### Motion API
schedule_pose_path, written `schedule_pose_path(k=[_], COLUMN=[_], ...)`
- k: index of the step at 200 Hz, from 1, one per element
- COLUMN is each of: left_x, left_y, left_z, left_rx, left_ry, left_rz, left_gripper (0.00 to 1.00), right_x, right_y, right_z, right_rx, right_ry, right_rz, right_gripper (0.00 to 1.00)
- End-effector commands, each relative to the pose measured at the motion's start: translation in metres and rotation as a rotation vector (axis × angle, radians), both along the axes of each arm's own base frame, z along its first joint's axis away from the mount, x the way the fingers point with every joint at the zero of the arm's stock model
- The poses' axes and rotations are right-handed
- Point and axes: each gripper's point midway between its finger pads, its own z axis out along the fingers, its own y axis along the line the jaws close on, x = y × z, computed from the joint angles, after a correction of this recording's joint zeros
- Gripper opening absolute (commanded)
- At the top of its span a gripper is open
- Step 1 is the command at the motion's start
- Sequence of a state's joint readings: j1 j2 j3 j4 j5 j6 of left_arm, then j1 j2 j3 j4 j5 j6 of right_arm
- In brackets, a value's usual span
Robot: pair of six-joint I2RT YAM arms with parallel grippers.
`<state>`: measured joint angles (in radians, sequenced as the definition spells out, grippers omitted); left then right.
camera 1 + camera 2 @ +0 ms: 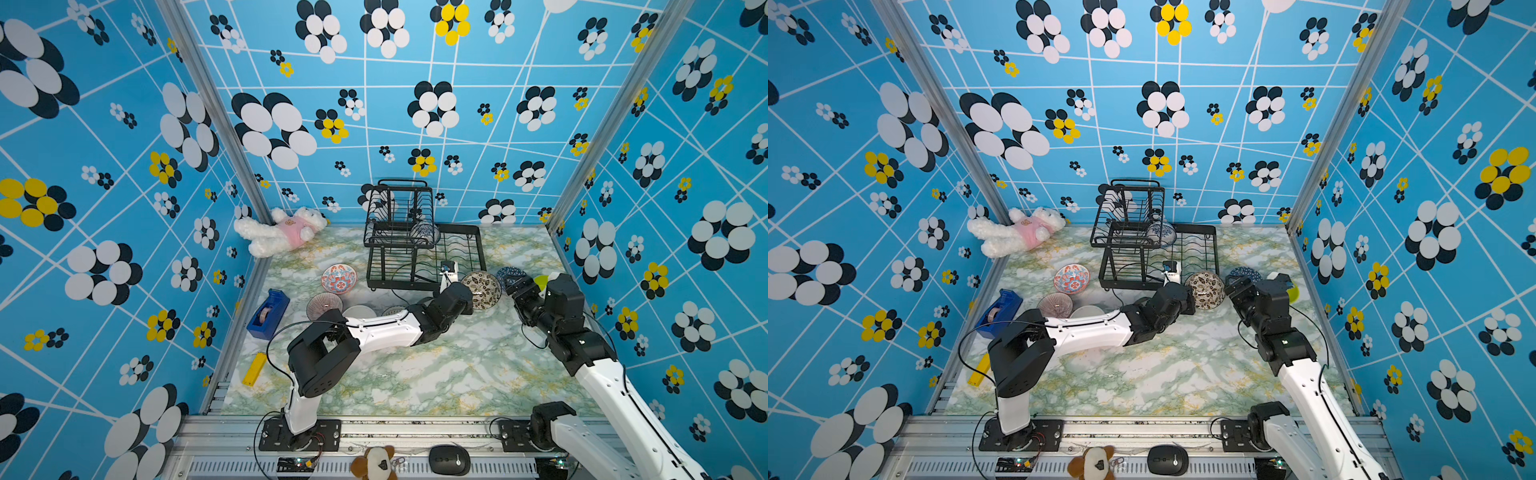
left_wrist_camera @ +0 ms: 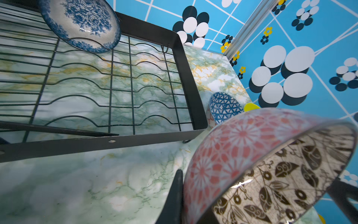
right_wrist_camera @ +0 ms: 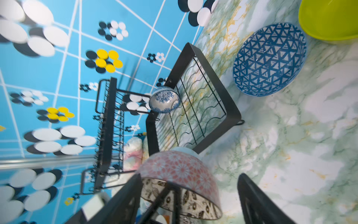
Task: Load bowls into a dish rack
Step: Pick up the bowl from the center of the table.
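left gripper (image 1: 473,296) pinches the rim of the black-and-white bowl (image 1: 484,289), which is tilted on edge at 4 o'clock of the dish rack (image 1: 482,249). right gripper (image 1: 511,286), fingers spread, sits at that bowl's 3 o'clock. blue floral bowl (image 1: 424,233) stands in the rack.

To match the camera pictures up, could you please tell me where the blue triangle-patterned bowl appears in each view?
In a top view: blue triangle-patterned bowl on the table, right of the dish rack, partly behind the right arm.
In a top view: same spot.
Left wrist: just past the rack's corner.
Right wrist: in full, upright.
Shared landmark: the lime green bowl beside it.
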<state>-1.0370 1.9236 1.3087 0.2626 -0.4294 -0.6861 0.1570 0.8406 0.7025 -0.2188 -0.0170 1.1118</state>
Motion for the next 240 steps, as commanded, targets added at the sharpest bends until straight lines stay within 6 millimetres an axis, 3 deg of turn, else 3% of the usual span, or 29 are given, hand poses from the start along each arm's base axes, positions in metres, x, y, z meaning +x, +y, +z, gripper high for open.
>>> schedule_pose_path(k=[1, 8, 64, 99, 164, 240], left_x=[0.009, 0.008, 0.016, 0.02, 0.024, 0.019], left_y=[-0.007, -0.008, -0.02, -0.025, -0.033, -0.036], left_z=[0.032, 0.033, 0.033, 0.036, 0.046, 0.047], left_rx=[-0.024, -0.017, 0.054, 0.079, 0.089, 0.061], left_ry=[-0.138, -0.161, -0.259, -0.298, -0.348, -0.352], left_rz=[0.065, 0.075, 0.084, 0.087, 0.075, 0.05], left_gripper=[0.0, 0.0, 0.0, 0.0, 0.0, 0.0], right_x=[0.009, 0.011, 0.018, 0.013, 0.016, 0.037], right_y=[0.001, 0.001, -0.003, -0.01, -0.003, 0.004], right_z=[0.027, 0.026, 0.028, 0.036, 0.045, 0.05], right_rx=[0.189, 0.232, 0.51, 0.564, 0.652, 0.708], right_ry=[-0.065, -0.064, -0.086, -0.111, -0.128, -0.171], right_rz=[-0.055, -0.074, -0.2, -0.246, -0.231, -0.219], right_gripper=[0.93, 0.99, 0.99, 0.99, 0.99, 0.99])
